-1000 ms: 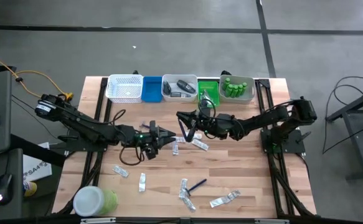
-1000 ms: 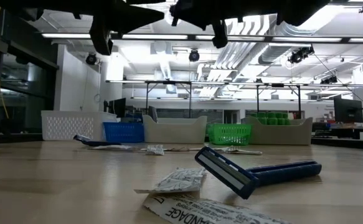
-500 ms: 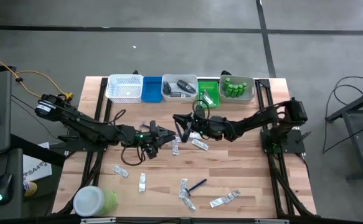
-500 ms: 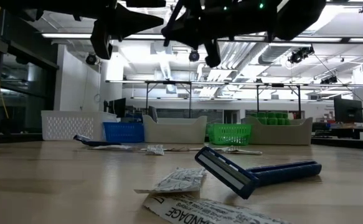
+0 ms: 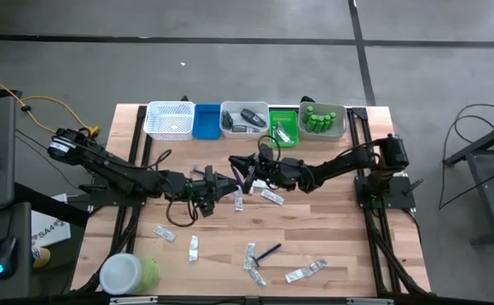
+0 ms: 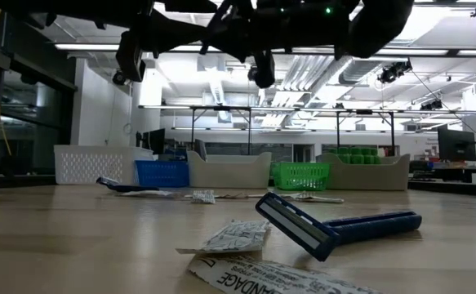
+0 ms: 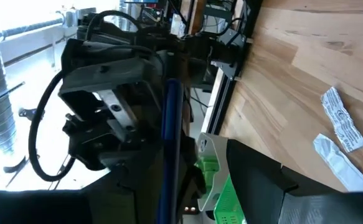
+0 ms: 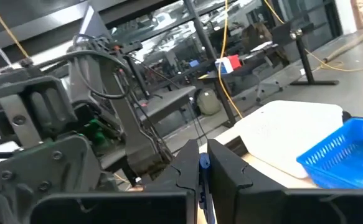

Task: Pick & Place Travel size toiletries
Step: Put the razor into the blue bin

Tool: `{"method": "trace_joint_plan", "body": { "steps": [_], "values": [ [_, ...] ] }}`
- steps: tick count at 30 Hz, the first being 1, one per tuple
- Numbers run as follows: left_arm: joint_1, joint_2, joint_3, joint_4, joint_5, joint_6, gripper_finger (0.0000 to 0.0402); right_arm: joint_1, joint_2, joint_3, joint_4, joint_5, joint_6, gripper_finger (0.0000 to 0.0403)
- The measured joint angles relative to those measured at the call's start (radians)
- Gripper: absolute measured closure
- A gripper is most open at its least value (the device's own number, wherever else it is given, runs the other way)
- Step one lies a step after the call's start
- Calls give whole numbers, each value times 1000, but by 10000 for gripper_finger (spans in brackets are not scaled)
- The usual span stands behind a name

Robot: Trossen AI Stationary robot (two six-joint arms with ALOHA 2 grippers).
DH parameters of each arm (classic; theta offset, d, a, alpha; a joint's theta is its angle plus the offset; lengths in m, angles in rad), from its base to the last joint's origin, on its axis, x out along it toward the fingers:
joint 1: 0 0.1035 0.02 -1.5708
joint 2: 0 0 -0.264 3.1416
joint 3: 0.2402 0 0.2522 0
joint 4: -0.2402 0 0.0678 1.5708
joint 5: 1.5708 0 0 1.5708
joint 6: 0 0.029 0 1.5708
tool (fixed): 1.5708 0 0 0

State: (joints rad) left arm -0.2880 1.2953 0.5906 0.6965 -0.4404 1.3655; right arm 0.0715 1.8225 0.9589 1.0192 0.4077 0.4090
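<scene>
Right hand (image 5: 240, 166) had slid across from beside the green tray (image 5: 284, 124) to meet the left hand (image 5: 221, 181); the right was clamped on one razor (image 7: 170, 130), the left still part open around it (handover), mid-desk (image 5: 348, 246), not yet binned.

Both dark arms meet at frame centre, blocking passage there; scattered silvery flat sachets (image 5: 248, 256) and a thin blue razor (image 5: 268, 252) clutter the lower centre; bare wood at lower right stays open.
</scene>
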Motion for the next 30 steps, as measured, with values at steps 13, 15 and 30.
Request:
{"method": "trace_joint_plan", "body": {
  "steps": [13, 15, 30],
  "values": [
    [0, 0, 0, -1, -28, 0, 229, 26, 0, 31, -79, -16, -13, 393],
    [0, 0, 0, -3, -29, -4, 229, 29, 0, 31, -88, -17, -17, 394],
    [5, 0, 0, -2, -8, -4, 257, 27, 1, 31, -75, -18, -14, 394]
  ]
}}
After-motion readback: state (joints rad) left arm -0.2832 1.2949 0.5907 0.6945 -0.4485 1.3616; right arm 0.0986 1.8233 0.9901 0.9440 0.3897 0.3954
